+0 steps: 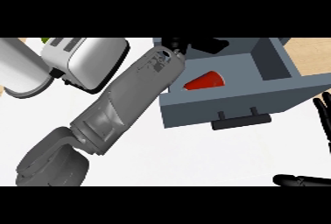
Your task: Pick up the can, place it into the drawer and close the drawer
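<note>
White desk (194, 153) carrying, from left, a toaster (84, 59), the left hand (194, 43) reaching over the open drawer (284, 87) where the red can (207, 81) lies, finger state unclear, and the right hand (323, 118) resting, fingers straight.

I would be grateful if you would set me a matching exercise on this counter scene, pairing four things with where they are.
Things:
1. red can
2. white toaster
3. black left hand
4. black right hand

Places:
A. at the view's right edge, fingers straight
B. lying inside the open grey drawer
C. at the view's upper left, beside the left forearm
D. over the drawer's far end, mostly cut off by the view's top edge

Pairs: 1-B, 2-C, 3-D, 4-A
</note>
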`<state>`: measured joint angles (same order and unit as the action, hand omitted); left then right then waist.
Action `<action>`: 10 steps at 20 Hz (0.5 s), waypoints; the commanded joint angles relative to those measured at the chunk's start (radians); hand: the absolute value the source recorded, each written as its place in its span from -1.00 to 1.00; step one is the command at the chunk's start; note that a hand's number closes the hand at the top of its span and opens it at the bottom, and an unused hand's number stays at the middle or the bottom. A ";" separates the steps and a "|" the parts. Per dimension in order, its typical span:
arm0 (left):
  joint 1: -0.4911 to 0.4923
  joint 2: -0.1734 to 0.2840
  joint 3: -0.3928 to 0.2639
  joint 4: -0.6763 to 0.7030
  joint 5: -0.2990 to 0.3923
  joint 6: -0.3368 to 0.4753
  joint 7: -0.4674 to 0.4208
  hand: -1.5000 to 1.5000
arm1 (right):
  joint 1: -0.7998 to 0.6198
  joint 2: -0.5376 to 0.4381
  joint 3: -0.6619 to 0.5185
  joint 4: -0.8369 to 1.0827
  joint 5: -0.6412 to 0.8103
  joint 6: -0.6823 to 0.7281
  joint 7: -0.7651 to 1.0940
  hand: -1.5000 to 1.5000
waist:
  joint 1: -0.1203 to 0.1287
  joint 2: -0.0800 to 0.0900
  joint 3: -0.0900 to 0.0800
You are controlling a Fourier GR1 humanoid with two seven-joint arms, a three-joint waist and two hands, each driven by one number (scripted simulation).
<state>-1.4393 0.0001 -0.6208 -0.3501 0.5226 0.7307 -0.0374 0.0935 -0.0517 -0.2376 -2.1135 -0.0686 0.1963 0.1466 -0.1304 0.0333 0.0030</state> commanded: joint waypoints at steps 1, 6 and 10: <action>0.022 0.000 -0.024 -0.001 0.018 0.040 -0.015 -1.00 | -0.008 -0.010 -0.002 -0.032 -0.007 0.001 0.016 -1.00 | -0.011 0.000 0.000; 0.008 0.000 -0.004 -0.002 0.051 0.049 -0.044 -1.00 | 0.012 -0.040 -0.025 -0.056 0.022 0.007 0.002 -1.00 | 0.003 -0.004 -0.001; 0.051 0.000 0.007 -0.041 0.103 0.067 -0.060 -1.00 | 0.005 -0.073 0.006 -0.115 0.146 0.005 -0.047 -1.00 | -0.006 -0.001 -0.002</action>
<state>-1.4089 0.0002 -0.6229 -0.3739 0.5909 0.7836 -0.0768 0.0978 -0.0959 -0.2394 -2.1893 0.0072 0.1986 0.1291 -0.1292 0.0303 0.0019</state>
